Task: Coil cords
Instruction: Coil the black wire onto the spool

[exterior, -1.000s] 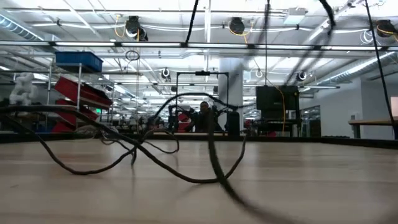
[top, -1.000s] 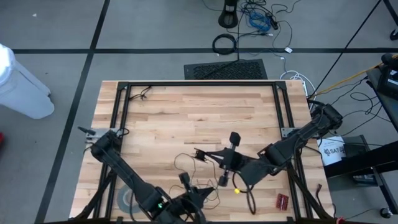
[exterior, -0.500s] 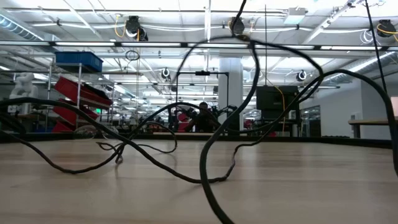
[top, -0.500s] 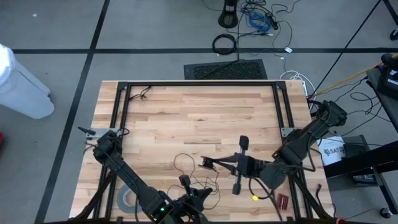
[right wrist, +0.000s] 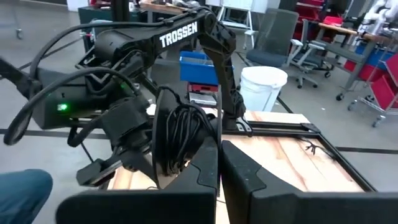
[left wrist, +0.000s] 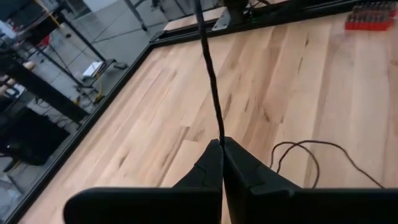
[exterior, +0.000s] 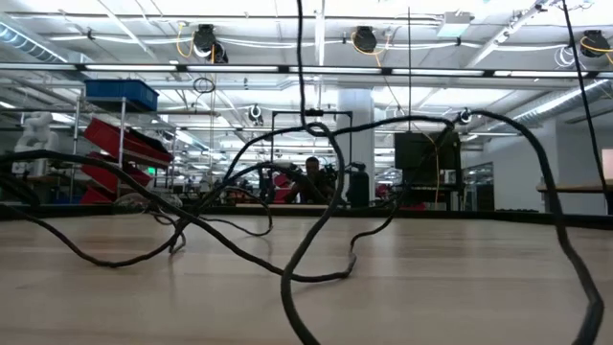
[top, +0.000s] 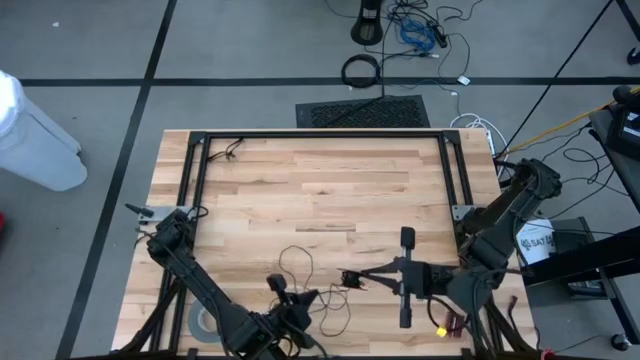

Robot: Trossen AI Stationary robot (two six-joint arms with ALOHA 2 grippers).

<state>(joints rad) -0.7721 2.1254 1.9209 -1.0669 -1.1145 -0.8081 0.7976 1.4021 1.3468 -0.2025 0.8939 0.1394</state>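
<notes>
The cord is one thin dark wire. Part of it is wound into a small coil against a round black disc at the tips of my right gripper, which is shut and hangs over the table's near right. From there a strand runs to my left gripper, shut on it at the near edge. Slack loops lie on the wood between the two and show up close in the low view. My left gripper pinches a single strand of the wire between its two fingertips, the fingers pointing along it and slanting down. The strand runs slack and slightly bent away from the tips. My right gripper grips the wound coil at its edge beside the disc, fingers about level. The coil is lifted clear of the table; the fingers hide the exact spot.
A grey tape roll lies at the near left corner. A small red block and a yellow piece lie near my right arm. A black frame rims the table. A white bin stands off to the left.
My right gripper has carried the coil toward the table's right and near edges, rising a little. My left gripper has sunk and gone toward the left edge, tipping downward. The strand between them is still slack, and the loops on the wood have shifted.
</notes>
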